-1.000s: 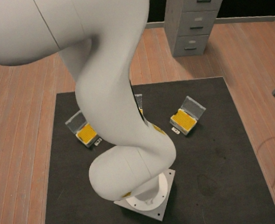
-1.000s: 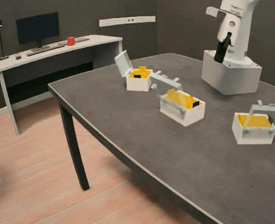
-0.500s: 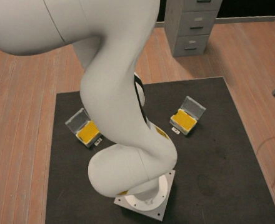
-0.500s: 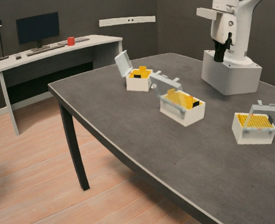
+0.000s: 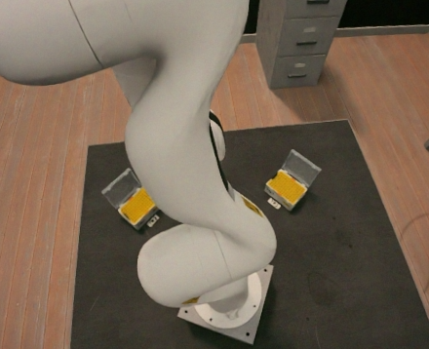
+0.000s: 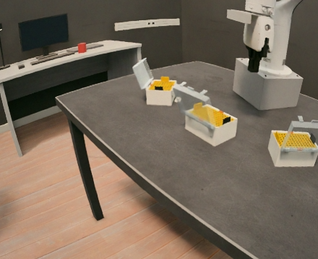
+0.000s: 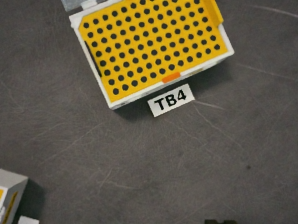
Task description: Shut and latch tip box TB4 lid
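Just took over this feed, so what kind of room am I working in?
Likely a lab-style office: tip boxes on a dark bench, a desk with a monitor, and a filing cabinet on a wood floor.

Dark grey tabletop (image 6: pixel 139 123) on black legs, over a wooden floor (image 6: pixel 41 202). On it, three white boxes with yellow racks and raised lids, well apart in a row: far box (image 6: pixel 161 95), middle box (image 6: pixel 212 127), near box (image 6: pixel 293 151), each flat on the surface. Also the arm's grey base (image 6: pixel 265 95) at the back edge, and a TB4 label (image 7: pixel 171 99) just beside one box (image 7: pixel 150 47).
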You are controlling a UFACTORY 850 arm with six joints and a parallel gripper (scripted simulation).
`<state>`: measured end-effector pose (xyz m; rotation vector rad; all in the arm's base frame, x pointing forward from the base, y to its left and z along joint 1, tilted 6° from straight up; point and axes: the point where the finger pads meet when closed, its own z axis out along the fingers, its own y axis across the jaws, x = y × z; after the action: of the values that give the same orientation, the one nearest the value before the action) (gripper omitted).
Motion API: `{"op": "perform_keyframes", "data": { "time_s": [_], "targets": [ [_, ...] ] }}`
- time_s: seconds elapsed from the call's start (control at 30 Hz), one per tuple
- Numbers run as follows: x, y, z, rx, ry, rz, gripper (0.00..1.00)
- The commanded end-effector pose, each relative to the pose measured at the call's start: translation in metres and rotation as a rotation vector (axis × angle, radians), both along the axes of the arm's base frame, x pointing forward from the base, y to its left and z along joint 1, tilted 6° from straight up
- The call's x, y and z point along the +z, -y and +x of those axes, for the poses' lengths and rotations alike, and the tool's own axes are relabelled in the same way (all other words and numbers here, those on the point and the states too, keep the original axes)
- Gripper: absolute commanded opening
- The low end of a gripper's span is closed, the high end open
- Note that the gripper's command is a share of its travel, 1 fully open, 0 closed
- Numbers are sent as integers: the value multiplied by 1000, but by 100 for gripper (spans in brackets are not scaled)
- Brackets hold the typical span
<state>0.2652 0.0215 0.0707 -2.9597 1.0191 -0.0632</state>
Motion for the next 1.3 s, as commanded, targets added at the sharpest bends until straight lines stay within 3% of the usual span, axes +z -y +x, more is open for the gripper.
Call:
{"op": "perform_keyframes", "data": {
  "time_s": [0.0, 1.27],
  "targets": [
    [0, 0, 0, 3, 19, 89, 0],
    [0, 2, 5, 36, 20, 87, 0]
  ]
}}
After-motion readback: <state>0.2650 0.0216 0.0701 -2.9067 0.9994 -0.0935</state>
